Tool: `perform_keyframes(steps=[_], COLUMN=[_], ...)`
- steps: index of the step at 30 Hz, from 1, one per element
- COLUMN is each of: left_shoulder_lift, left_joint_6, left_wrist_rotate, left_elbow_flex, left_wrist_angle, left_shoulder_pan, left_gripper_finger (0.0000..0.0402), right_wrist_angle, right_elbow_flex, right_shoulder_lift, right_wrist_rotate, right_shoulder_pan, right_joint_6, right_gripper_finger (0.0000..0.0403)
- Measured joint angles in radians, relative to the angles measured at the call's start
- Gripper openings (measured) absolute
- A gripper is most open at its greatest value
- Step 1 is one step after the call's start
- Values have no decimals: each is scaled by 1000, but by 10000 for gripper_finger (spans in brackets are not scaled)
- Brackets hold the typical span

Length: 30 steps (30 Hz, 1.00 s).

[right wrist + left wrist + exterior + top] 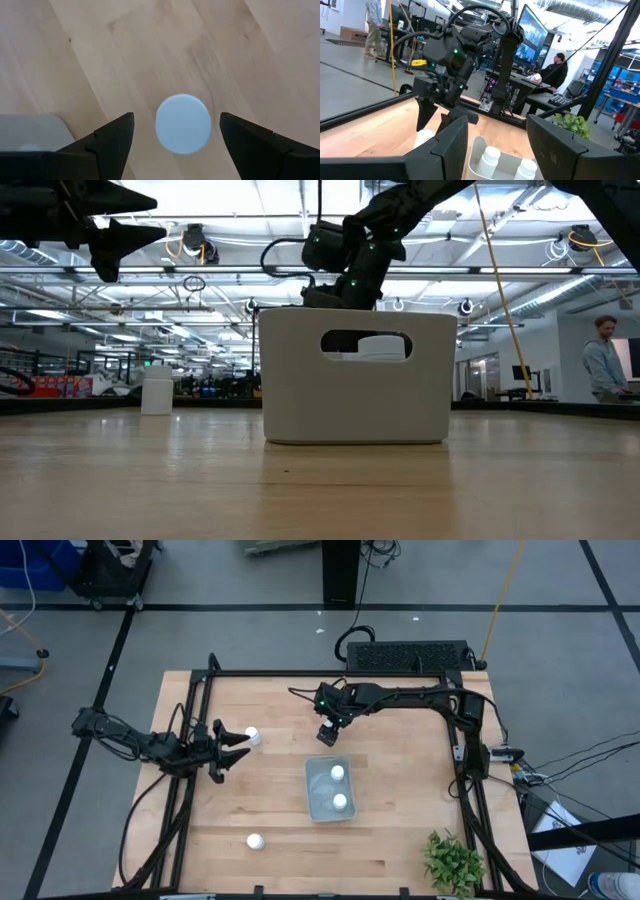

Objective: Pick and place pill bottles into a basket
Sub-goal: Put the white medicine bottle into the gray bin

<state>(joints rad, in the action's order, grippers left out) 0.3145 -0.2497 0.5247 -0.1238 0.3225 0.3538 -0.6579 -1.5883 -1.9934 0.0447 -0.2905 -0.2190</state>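
The basket, a pale opaque tray, lies mid-table with two white pill bottles standing in it. My right gripper is open just beyond the basket's far edge and points down. Its fingers stand on either side of a bottle's round white cap, with a gap on both sides. My left gripper is open, raised above the table at the left, and holds nothing. A bottle stands just off its fingertips. Another bottle stands near the front edge.
A green leafy plant stands at the table's front right corner. A black frame runs along the table's far and side edges. Bare wood lies left and right of the basket. People show in the room beyond.
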Motion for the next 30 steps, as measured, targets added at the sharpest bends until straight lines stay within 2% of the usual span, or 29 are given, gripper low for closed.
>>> perform_keyframes(steps=[16,21,30], left_shoulder_lift=[0,0,0], left_joint_6=[-3,-3,0], left_wrist_rotate=[0,0,0], left_elbow_flex=[0,0,0], left_wrist_angle=[-6,-5,-8], left_shoulder_pan=[0,0,0], left_gripper_finger=[209,209,209], right_wrist_angle=[61,41,50], right_elbow_flex=[43,43,43], right_shoulder_lift=[3,3,3], right_wrist_rotate=[12,12,10], right_shoulder_pan=[-5,-10,-10], right_joint_6=[4,3,20], right_gripper_finger=[282,250,158])
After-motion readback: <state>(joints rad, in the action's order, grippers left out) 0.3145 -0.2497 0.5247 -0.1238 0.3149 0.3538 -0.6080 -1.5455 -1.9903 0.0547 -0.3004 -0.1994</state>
